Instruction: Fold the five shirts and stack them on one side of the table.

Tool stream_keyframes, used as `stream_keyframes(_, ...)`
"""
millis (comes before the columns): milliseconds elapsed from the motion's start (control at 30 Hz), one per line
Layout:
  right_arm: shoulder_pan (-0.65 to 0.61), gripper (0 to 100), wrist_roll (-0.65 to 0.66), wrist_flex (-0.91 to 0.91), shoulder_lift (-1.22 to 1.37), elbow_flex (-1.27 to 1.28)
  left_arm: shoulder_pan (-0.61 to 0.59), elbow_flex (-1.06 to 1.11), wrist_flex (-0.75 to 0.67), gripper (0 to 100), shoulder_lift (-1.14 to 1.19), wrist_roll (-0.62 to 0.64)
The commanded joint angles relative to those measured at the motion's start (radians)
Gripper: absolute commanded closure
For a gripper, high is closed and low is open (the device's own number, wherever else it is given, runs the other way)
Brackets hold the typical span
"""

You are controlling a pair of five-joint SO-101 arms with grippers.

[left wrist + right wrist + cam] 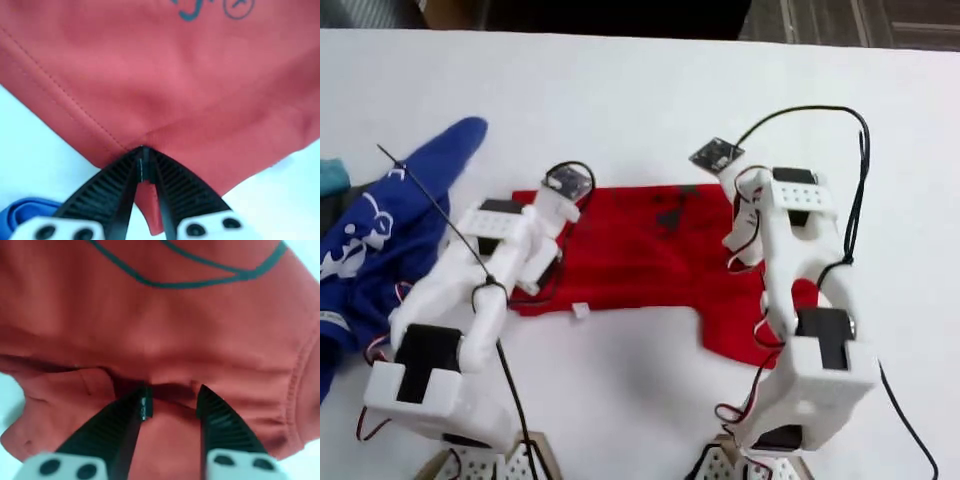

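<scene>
A red shirt (640, 250) lies spread across the middle of the white table (650, 90), dark print facing up. My left gripper (142, 162) is shut on the red shirt (175, 75) at a stitched hem corner on its left end. My right gripper (172, 400) is open over the red shirt (175, 325) at its right end, fingertips down on bunched cloth near a ribbed edge. A blue shirt (390, 220) with white print lies crumpled at the table's left side.
A bit of teal cloth (332, 175) shows at the far left edge beside the blue shirt. Both arms' cables hang loose over the table. The far strip of the table and the front centre are bare white surface.
</scene>
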Motion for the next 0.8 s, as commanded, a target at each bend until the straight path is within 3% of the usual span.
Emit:
stream_keyframes(0,-0.010,84.2,-0.003,0.008,0.038,-0.060,-0.008,-0.018,-0.035,97,0.008,-0.009)
stream_keyframes(300,-0.008,84.1,-0.009,0.018,0.137,-0.095,-0.008,-0.018,-0.035,97,0.008,-0.009)
stream_keyframes(533,0.007,84.1,-0.012,0.162,0.062,-0.261,-0.008,-0.018,-0.035,97,0.008,-0.009)
stream_keyframes(767,-0.008,84.0,-0.012,0.173,0.133,-0.272,-0.008,-0.018,-0.035,97,0.008,-0.009)
